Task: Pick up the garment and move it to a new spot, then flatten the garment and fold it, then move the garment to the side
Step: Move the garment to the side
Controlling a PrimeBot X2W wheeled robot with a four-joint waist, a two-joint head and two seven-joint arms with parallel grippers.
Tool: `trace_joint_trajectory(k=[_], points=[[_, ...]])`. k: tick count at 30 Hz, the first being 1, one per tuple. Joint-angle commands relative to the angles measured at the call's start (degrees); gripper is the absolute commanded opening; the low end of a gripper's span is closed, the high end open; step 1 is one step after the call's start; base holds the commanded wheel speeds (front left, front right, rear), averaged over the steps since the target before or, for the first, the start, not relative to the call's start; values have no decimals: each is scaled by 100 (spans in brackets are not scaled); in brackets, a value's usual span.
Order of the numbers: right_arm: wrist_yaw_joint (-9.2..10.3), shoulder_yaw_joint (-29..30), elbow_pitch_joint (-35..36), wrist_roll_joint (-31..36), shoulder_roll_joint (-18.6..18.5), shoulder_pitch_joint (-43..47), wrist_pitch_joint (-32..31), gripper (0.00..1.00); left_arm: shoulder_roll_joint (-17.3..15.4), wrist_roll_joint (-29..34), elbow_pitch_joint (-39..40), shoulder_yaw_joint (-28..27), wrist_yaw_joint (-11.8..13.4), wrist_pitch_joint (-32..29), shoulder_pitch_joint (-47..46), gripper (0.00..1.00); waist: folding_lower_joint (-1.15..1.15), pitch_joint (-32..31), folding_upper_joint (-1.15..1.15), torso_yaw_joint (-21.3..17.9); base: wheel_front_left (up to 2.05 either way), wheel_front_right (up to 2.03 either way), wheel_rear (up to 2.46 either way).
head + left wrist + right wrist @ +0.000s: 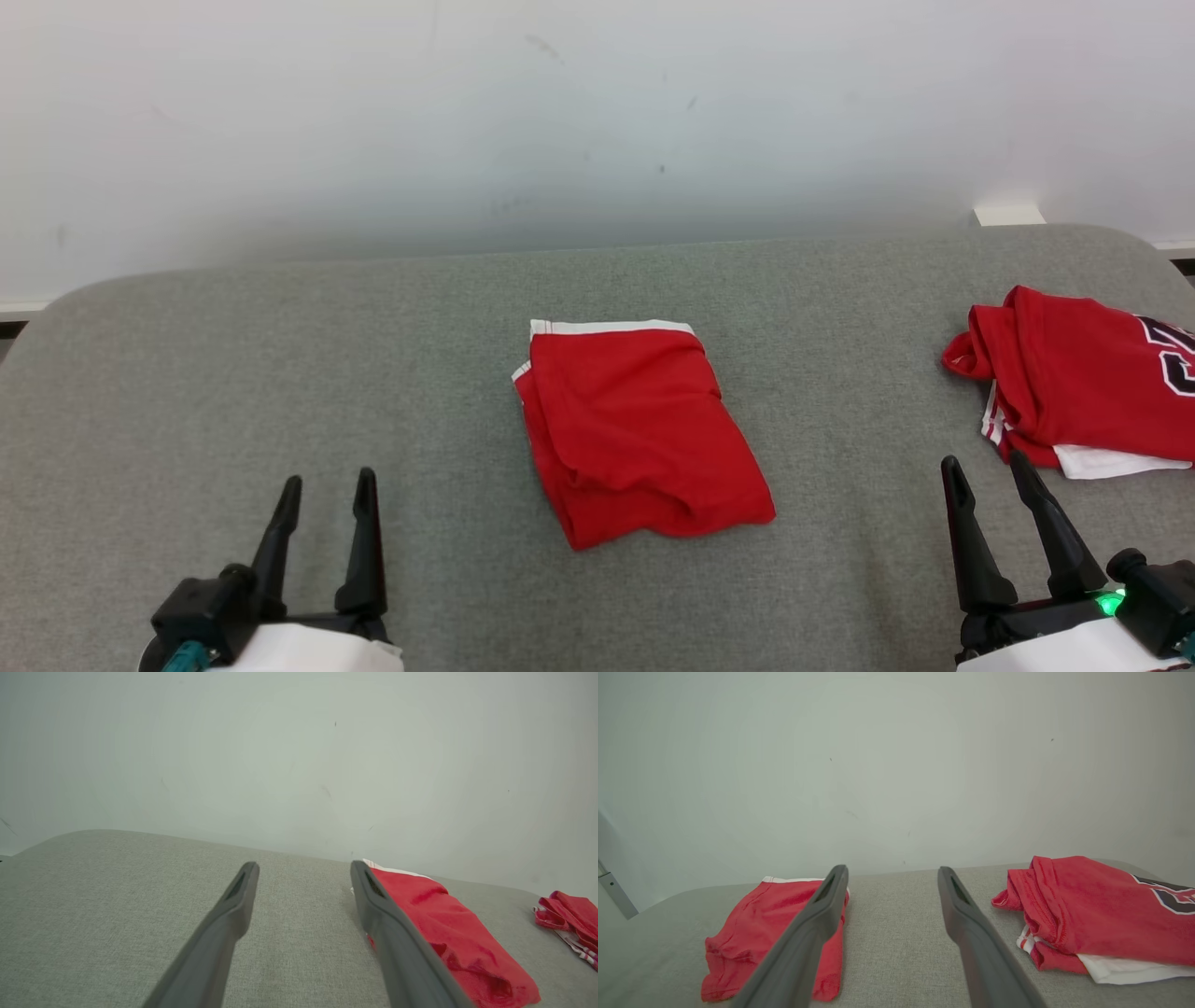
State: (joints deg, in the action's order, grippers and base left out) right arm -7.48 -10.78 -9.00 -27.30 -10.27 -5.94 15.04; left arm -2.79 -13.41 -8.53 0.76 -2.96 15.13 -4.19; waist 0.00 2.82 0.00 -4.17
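red folded garment [639, 434] is lying on the grey table [280, 373]. left gripper [329, 478], left of the garment, and right gripper [983, 460], right of it, are both gaping wide, touching nothing. farther right of the garment, a red jersey pile [1074, 383] is running off frame, its lettering cut off.
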Motion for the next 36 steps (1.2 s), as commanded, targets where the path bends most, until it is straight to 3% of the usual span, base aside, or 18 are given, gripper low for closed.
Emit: trace_joint_trajectory(k=[1,12,16,29,36], points=[[0,52,57,-31,58,53,13,100,-23,84,6,-16,37,-3,93,100,0,18,0,-3,0,0,0],[1,38,-17,7,118,-27,14,100,-22,51,3,26,87,-3,34,100,0,31,0,36,0,0,0],[0,-216,-282,-125,42,-217,14,100,-23,31,27,68,99,-3,-33,100,0,94,0,82,0,0,0],[1,-1495,-2422,-1218,-139,-2614,-601,100,-24,-93,21,419,118,-3,-496,100,0,664,0,708,0,0,0],[1,-2009,-3569,-1818,-143,-3584,-1455,100,-23,-159,-28,490,138,-3,-655,100,0,800,0,1142,0,0,0]])
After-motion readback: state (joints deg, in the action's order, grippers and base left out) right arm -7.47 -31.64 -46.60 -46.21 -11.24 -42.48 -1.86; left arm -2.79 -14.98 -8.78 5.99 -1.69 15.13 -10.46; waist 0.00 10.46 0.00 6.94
